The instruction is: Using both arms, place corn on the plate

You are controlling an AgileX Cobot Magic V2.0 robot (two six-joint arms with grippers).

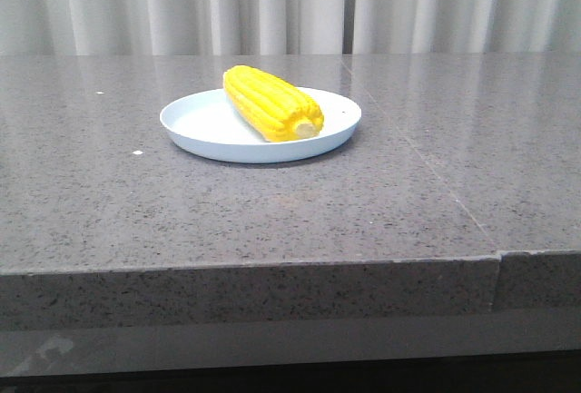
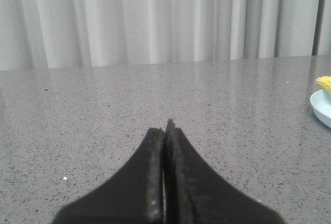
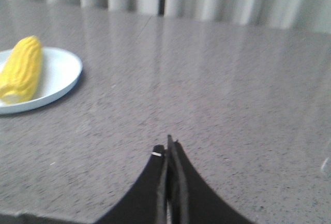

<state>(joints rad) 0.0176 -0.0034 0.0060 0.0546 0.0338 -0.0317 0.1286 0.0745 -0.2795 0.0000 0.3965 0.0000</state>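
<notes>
Pale curtains hang behind the grey table. The corn lies on the plate, mid-table. The left gripper and right gripper are closed, empty, apart from it.

Corn lying on plate (mid-table), curtain behind.

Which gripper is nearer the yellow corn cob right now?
Right, I'd judge. The right gripper sees the whole yellow corn cob; the left gripper catches only its tip.
</notes>
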